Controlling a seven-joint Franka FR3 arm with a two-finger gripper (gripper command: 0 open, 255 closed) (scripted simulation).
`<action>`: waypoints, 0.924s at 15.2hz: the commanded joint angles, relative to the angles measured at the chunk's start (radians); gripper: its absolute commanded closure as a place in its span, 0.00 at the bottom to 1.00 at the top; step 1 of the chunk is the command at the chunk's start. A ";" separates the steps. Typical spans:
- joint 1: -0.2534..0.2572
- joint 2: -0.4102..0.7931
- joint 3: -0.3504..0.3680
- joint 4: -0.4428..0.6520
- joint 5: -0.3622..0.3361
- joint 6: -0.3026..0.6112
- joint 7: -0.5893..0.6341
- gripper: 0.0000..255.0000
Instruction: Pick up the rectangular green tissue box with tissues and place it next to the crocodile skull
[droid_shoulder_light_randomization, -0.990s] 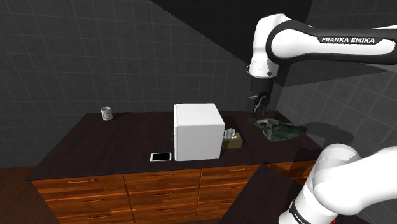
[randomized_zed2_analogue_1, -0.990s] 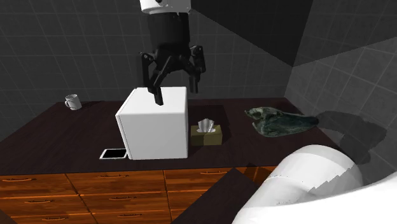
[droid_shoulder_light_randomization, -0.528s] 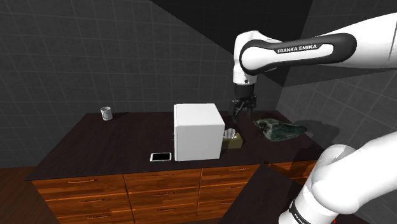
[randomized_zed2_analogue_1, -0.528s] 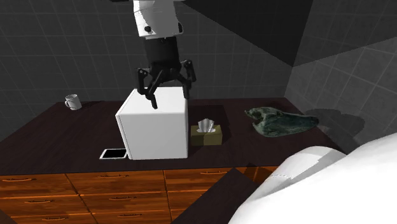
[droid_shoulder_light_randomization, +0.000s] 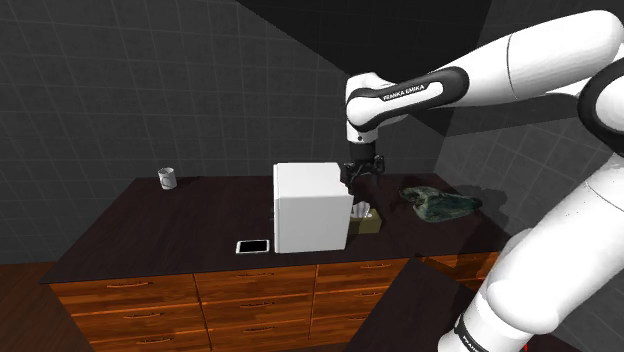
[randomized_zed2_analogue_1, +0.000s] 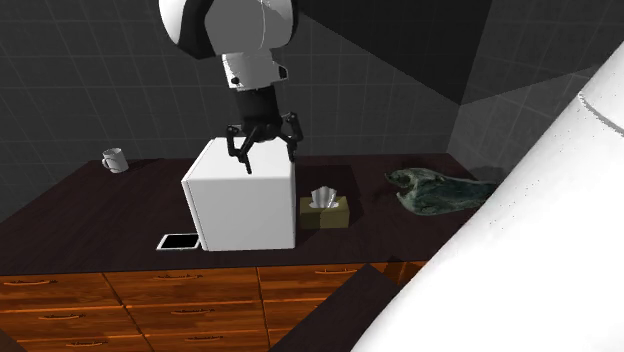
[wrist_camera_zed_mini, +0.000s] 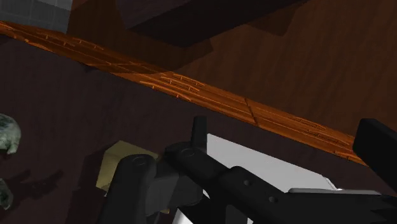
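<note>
Dark grey tiled walls back a dark wooden countertop (droid_shoulder_light_randomization: 150, 215) w/ orange-brown wood drawers (droid_shoulder_light_randomization: 250, 295) under it.

The all-black two-finger gripper (randomized_zed2_analogue_1: 268, 160) hangs off the white arm, pointing down, approx. over the top of a plain white cube-shaped box (randomized_zed2_analogue_1: 245, 195). In the second exterior view its fingers (randomized_zed2_analogue_1: 245, 162) are spread well apart w/ nothing between them, so it's released and holds nothing. It looks clear of the cube's top, though I can't be sure there's a gap. In the shoulder view the gripper (droid_shoulder_light_randomization: 358, 180) sits by the cube's upper corner, above the tissue box.

The small rectangular olive-tan tissue box (randomized_zed2_analogue_1: 325, 211) stands flat on the counter, just beside the white cube on the second exterior view's right. A white tissue pokes up from its top. The wrist view catches its pale side (wrist_camera_zed_mini: 118, 167) next to the cube (wrist_camera_zed_mini: 254, 167).

The dark green, mottled crocodile skull (randomized_zed2_analogue_1: 440, 190) lies further along the counter, apart from the tissue box and towards the corner wall.

Also on the counter are a small white mug (randomized_zed2_analogue_1: 115, 160) at the far end and a flat black phone w/ a white rim (randomized_zed2_analogue_1: 180, 241) by the cube's front.
</note>
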 joint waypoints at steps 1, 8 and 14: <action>-0.012 0.084 -0.007 0.037 -0.005 0.037 0.035 0.00; -0.053 0.350 -0.046 0.215 -0.014 0.089 0.130 0.00; -0.093 0.571 -0.085 0.400 -0.004 0.094 0.198 0.00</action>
